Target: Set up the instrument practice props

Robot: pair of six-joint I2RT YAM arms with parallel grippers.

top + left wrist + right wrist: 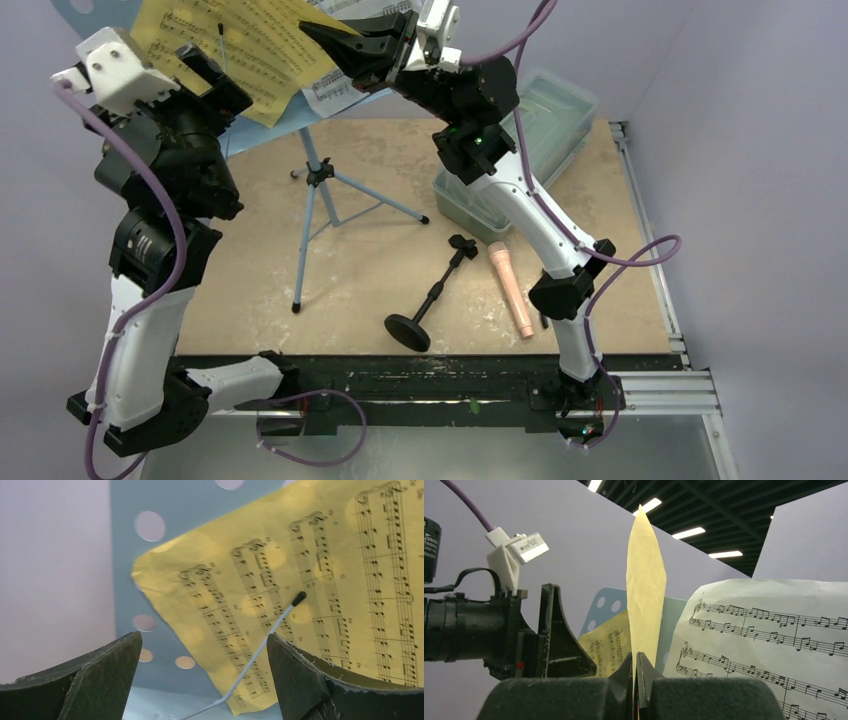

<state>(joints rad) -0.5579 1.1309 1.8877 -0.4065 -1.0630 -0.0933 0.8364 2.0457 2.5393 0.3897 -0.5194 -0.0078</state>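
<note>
We find the music stand (309,200) upright on its three legs at the back left of the table (380,260). Its light blue perforated desk is raised between the two arms. A yellow sheet (240,45) of printed music lies tilted against the desk. A white sheet (335,92) shows at its lower right edge, also on the desk.

The right gripper (312,32) has its fingers pressed together on the right edge of the yellow sheet. In the right wrist view the paper rises edge-on from between the pads.

The left gripper (215,78) faces the left part of the yellow sheet with its fingers spread wide and nothing between them. We cannot tell whether either finger touches the paper. In the left wrist view a thin white wire (265,635) with a black tip lies across the yellow sheet, rising from the desk's lower edge.

The black mic stand (435,295) lies on its side on the table, to the right of the tripod legs, with its round base toward the near edge. The pink microphone (510,288) lies flat just beside it on the right, not touching it.

A clear lidded box (545,125) stands at the back right, partly under the right arm.
</note>
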